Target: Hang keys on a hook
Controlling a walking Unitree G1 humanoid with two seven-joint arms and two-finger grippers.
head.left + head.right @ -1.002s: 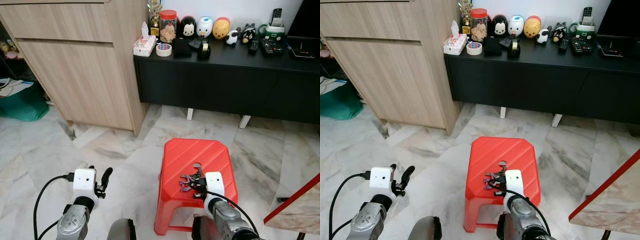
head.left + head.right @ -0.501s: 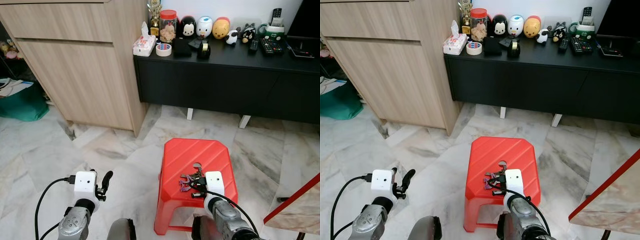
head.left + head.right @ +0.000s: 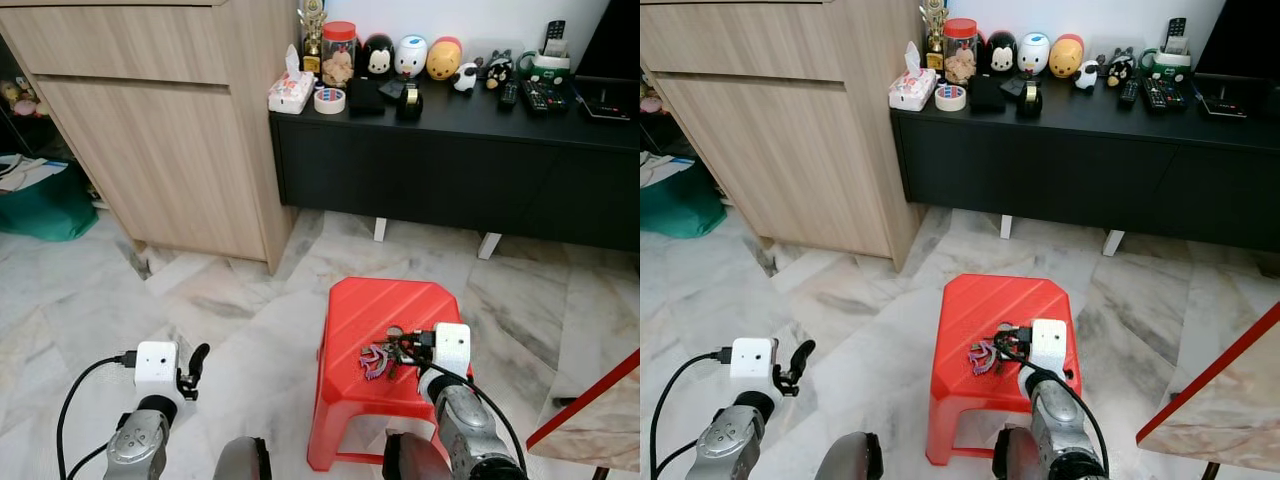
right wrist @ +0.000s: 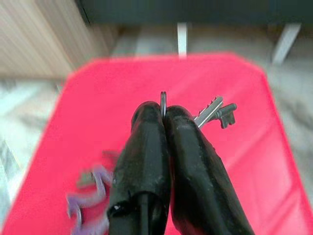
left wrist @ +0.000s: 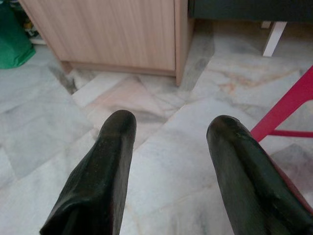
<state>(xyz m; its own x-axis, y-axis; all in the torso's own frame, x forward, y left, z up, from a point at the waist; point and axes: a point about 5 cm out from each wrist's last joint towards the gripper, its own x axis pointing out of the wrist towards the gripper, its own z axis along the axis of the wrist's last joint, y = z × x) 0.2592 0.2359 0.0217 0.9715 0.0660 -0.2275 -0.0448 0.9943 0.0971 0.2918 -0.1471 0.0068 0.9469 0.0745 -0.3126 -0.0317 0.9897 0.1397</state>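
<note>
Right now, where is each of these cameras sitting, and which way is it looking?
Left eye view: on the head, facing forward and down at the red stool, wooden cabinet and black sideboard; both arms show at the bottom.
Right eye view: beside it, same scene, slightly offset.
Left wrist view: on the left arm, looking along the open left gripper at the marble floor.
Right wrist view: on the right arm, looking along the right gripper, shut on the keys, over the stool.
Shared: stool and keys in both eye views and the right wrist view.

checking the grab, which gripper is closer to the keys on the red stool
Right. The right gripper is shut on the keys over the red stool; the left gripper hangs open over the floor, off to the stool's left.
</note>
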